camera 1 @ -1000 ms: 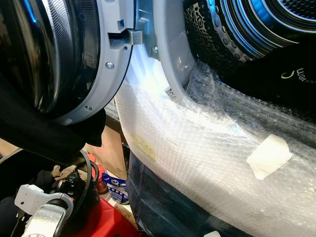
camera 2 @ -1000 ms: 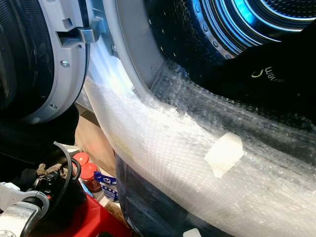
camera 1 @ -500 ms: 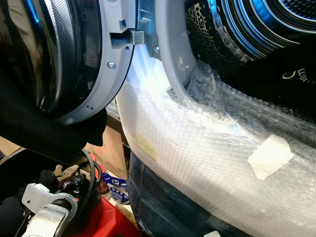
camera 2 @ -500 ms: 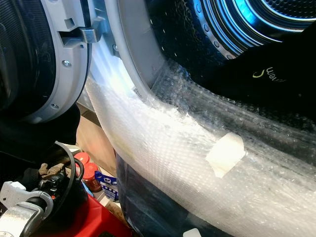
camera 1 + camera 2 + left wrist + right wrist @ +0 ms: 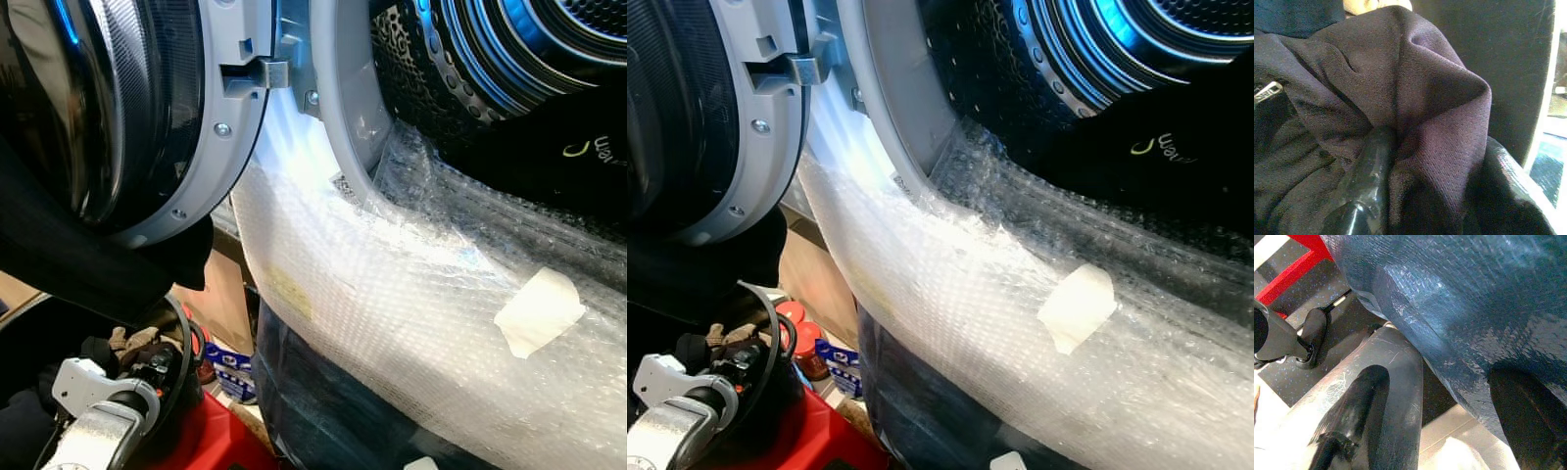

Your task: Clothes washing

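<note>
Fingers [image 5: 1369, 171] of the left gripper [image 5: 1415, 196]: open around a fold of dark purple garment [image 5: 1415, 98], cloth bunched between them. Washing machine [image 5: 411, 323]: front wrapped in bubble wrap [image 5: 392, 294], door [image 5: 147, 108] swung open at left, blue-lit drum [image 5: 1117, 39] at upper right. Left arm [image 5: 98, 426]: low, below the door, wrist silver. Right gripper [image 5: 1386, 396]: beside blue sheeting [image 5: 1474, 298]; finger state cannot be told. Tape patch [image 5: 539, 311]: on the wrap.
</note>
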